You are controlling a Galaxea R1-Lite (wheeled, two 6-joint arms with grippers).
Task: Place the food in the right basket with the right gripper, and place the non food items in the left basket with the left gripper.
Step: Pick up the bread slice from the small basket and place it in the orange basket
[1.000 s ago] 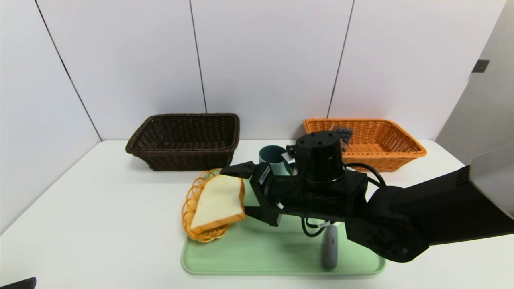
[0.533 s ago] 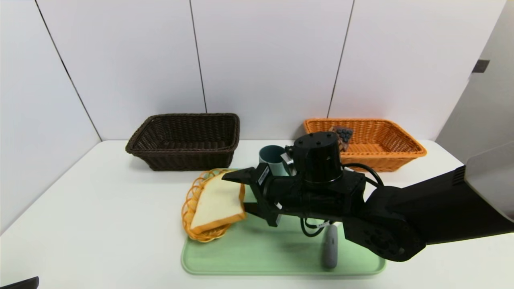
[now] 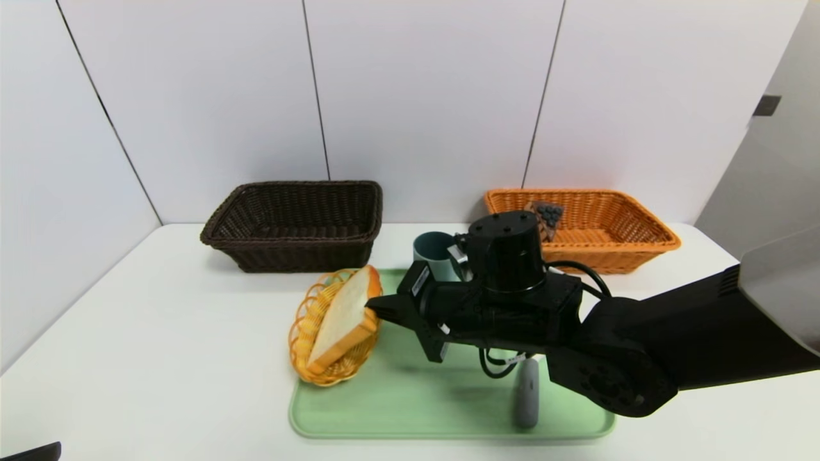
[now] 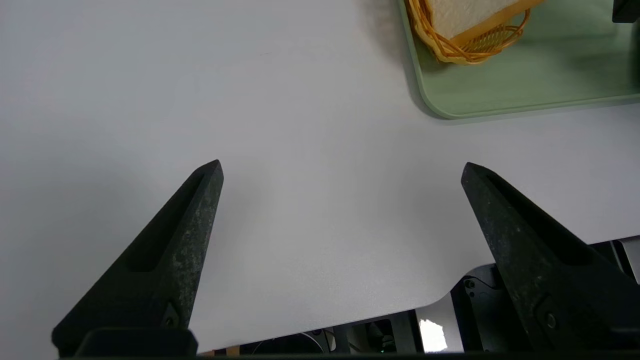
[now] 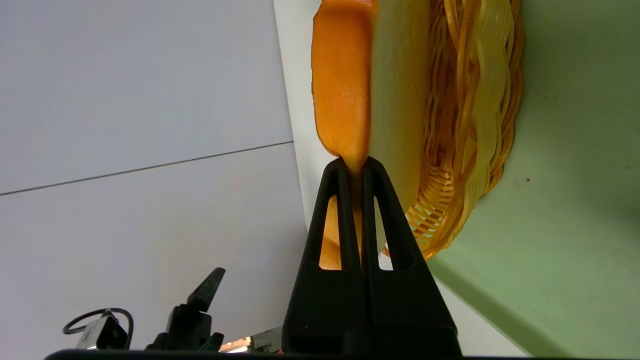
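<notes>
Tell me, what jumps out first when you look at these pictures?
The right gripper pinches the crust of a bread slice, tilted up in the small yellow wicker dish on the green tray. Behind, by the wall, stand a brown basket and an orange basket.

Bread slice (image 3: 343,315), tilted, in wicker dish (image 3: 307,326)

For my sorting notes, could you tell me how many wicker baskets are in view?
3: the dark brown basket at the table's back left, the orange basket at the back right, and the small round yellow basket on the green tray, holding bread.
</notes>
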